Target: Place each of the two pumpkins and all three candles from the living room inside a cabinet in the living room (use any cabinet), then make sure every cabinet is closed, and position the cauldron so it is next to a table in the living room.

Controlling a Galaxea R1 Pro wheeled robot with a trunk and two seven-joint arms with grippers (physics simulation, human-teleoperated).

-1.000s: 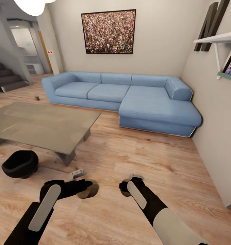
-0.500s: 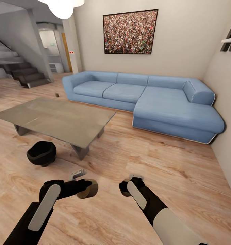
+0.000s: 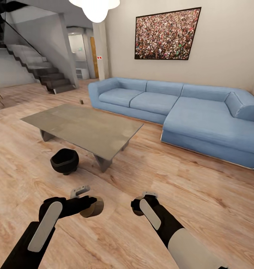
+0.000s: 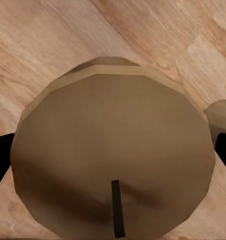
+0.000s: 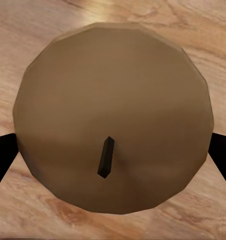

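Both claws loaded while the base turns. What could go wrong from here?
1. Each claw, left and right, holds a candle (left candle, right candle) over bare floor; a slip would likely send it rolling.
2. The cauldron and coffee table sit close ahead on the left; a wide swing might clip them.
3. With both claws full, opening a cabinet front looks awkward.
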